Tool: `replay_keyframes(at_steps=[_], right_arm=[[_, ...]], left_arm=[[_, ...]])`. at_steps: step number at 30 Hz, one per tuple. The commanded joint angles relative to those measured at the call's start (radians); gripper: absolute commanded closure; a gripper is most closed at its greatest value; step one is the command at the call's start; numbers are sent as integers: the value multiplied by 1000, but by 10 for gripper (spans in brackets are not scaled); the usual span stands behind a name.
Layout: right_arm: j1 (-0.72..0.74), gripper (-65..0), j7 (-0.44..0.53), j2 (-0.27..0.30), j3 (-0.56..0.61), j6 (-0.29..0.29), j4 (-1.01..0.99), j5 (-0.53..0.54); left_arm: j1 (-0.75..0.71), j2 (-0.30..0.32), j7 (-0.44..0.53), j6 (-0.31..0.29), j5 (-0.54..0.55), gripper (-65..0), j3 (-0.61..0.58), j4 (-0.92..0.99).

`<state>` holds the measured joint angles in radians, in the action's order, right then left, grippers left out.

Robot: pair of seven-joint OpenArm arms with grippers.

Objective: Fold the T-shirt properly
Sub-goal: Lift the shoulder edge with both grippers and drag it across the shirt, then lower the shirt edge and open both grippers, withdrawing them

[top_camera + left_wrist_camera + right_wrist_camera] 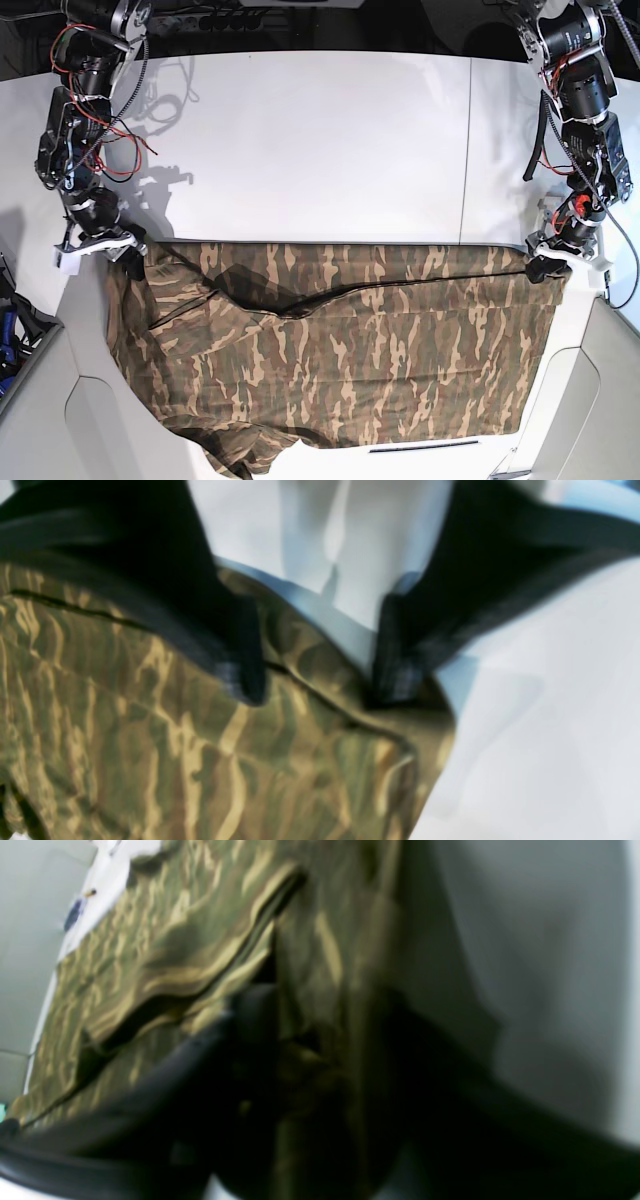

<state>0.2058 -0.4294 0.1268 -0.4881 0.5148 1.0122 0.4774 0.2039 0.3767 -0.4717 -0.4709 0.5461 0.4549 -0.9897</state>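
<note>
The T-shirt [340, 340] is spread across the near part of the white table [320, 140], and its lower edge hangs over the front. A long fold runs across the cloth, from the left corner to the right corner in the base view.

The left gripper [548, 266] is seen at the cloth's far corner on the right side of the base view. In the left wrist view, its two dark fingers [240, 670] are set apart, with one finger on top of the cloth and the other at the cloth's edge. The corner lies between them, but a firm pinch cannot be told.

The right gripper [128, 256] is seen at the other far corner, on the left side of the base view. In the right wrist view, cloth is bunched between its dark fingers [215, 1060], which are still closing around it. That view is dark and blurred, so the hold is not fully clear.
</note>
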Motion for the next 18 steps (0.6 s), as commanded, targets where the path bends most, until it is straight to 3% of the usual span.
replay_keyframes(at_steps=[1, 3, 5, 9, 14, 18], right_arm=[[16, -98, 0, 10, 0, -2, 7, -17], [27, 0, 0, 10, -1, 17, 7, -37], [36, 0, -2, 11, -1, 51, 7, -50], [35, 0, -55, 11, -2, 58, 55, -48], [5, 0, -196, 13, -12, 58, 176, -39], [-66, 0, -224, 43, -13, 58, 265, 32]], left_arm=[[18, 17, 11, -1, 10, -204, 2, -11], [18, 17, 11, -3, 7, -88, 2, -11], [21, 20, 11, -23, -5, 0, 3, -11], [26, 35, -19, -134, 3, 0, 13, -22], [11, 49, -128, -168, 91, 0, 59, -69], [-65, 53, -177, -219, 156, 0, 77, -170]])
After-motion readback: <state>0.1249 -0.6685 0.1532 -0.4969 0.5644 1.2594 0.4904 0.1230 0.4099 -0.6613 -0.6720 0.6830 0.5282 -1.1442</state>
